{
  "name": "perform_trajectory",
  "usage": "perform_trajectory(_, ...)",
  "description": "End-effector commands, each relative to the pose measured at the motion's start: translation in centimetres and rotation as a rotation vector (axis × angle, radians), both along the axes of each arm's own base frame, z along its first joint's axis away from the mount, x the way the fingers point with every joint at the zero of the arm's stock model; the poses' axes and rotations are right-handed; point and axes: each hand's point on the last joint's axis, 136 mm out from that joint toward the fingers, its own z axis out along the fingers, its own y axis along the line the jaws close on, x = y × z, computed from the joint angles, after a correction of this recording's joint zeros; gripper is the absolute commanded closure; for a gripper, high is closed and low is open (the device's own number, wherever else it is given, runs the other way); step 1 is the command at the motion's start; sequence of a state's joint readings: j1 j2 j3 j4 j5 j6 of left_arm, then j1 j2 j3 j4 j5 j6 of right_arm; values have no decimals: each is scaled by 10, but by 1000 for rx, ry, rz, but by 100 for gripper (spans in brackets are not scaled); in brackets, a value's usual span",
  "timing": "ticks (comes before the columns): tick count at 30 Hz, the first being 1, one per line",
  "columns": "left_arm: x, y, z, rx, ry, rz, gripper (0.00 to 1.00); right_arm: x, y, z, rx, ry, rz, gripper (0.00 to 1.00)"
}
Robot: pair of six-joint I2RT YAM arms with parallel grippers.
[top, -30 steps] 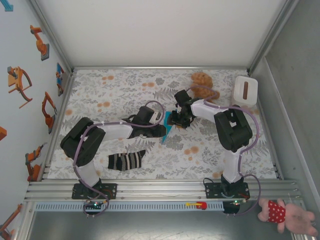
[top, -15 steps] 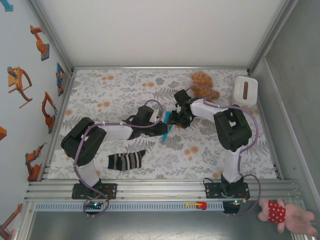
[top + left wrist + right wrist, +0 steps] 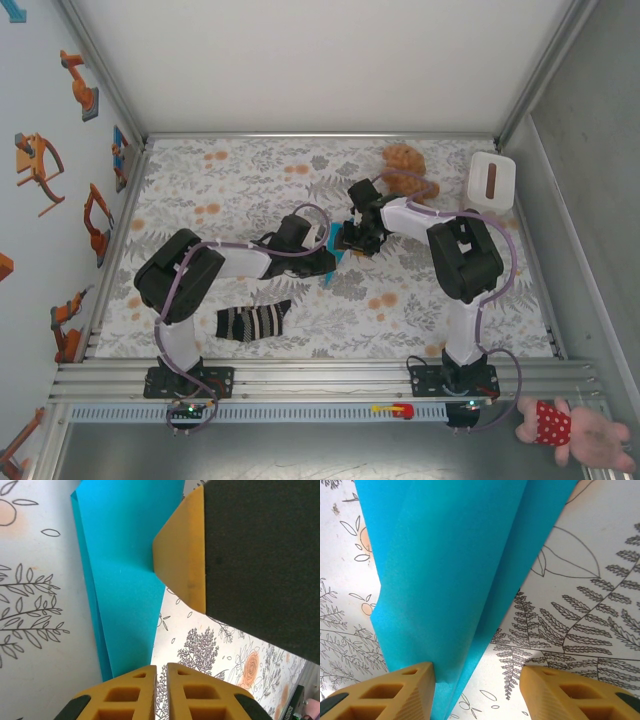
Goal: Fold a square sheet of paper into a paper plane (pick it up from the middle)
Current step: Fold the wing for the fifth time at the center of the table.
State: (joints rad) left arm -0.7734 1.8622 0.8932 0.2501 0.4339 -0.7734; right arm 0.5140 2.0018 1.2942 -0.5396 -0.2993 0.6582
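Between my open right gripper (image 3: 477,674): paper plane (image 3: 450,580), probably light, floppy. Left gripper (image 3: 161,672) near-shut. Best pinch centre crease.

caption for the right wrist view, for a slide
Right hand open astride one edge of the folded blue paper, floral table beneath.

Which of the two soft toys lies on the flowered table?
The brown teddy bear, at the far edge of the table. The pink toy in red spotted clothing lies off the table, past the metal rail at the near right corner.
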Motion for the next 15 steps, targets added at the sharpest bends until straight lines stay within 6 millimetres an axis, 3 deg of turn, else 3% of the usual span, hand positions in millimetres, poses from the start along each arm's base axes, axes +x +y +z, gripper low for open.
perform_trajectory(1,1,-3,-4,14,16,3,87,-30,-37,-97,-216,114,7,49)
perform_trajectory(15,-2,1,-14,42,39,4,87,-33,-41,-104,-237,129,4,52)
